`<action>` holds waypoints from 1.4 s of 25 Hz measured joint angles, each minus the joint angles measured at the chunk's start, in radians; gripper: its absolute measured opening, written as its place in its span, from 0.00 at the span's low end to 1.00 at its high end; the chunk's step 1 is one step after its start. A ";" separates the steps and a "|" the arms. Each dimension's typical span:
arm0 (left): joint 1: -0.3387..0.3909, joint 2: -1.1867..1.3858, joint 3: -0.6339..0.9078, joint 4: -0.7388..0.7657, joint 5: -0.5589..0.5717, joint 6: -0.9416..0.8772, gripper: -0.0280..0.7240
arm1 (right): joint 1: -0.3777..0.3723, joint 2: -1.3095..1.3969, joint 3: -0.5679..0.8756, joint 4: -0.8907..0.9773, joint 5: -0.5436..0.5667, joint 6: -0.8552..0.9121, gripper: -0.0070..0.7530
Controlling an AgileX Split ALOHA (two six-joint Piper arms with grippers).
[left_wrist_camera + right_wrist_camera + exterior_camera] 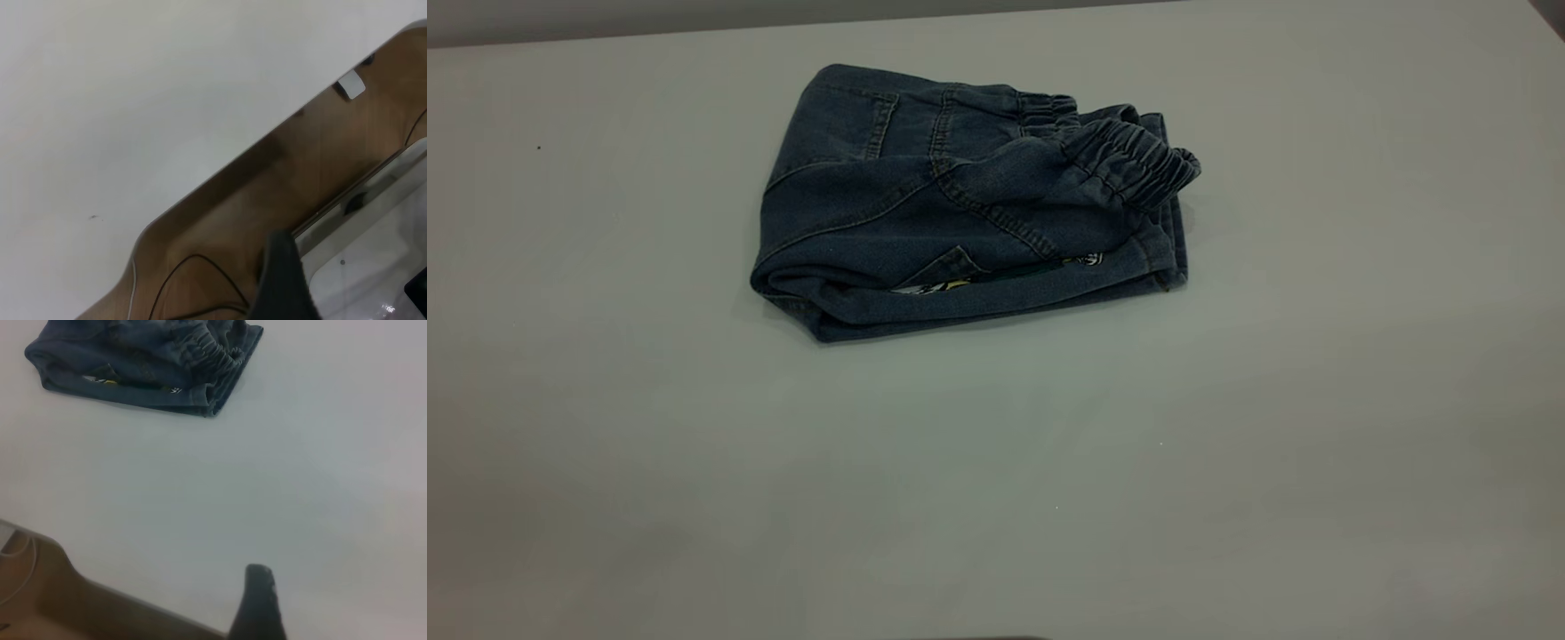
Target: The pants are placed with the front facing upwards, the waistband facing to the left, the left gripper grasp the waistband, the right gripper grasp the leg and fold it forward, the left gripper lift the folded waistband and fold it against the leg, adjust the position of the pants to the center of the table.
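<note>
Lying folded on the table (1227,444), pants (960,222) run left-right | waistband (1138,160) on top, toward right | both grippers off the cloth at the table edge, finger state unclear

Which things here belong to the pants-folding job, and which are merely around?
Job:
- pants, folded on the table
- waistband, lying on top at the bundle's right end
- left tool and right tool, both back at the table edge

Around:
- thin cable off the table
- pale tag off the table
</note>
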 joint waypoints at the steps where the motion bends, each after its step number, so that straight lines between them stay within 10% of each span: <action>1: 0.000 0.000 0.000 0.000 0.000 0.000 0.66 | 0.000 0.000 0.000 0.000 0.000 0.000 0.66; 7: 0.041 -0.049 0.000 -0.004 -0.002 0.000 0.66 | 0.000 -0.004 0.000 0.000 0.000 0.001 0.66; 19: 0.474 -0.362 0.000 -0.004 0.008 0.000 0.66 | -0.164 -0.049 0.000 0.020 0.000 0.001 0.66; 35: 0.513 -0.381 0.000 -0.005 0.020 0.000 0.66 | -0.195 -0.049 0.000 0.023 0.000 0.002 0.66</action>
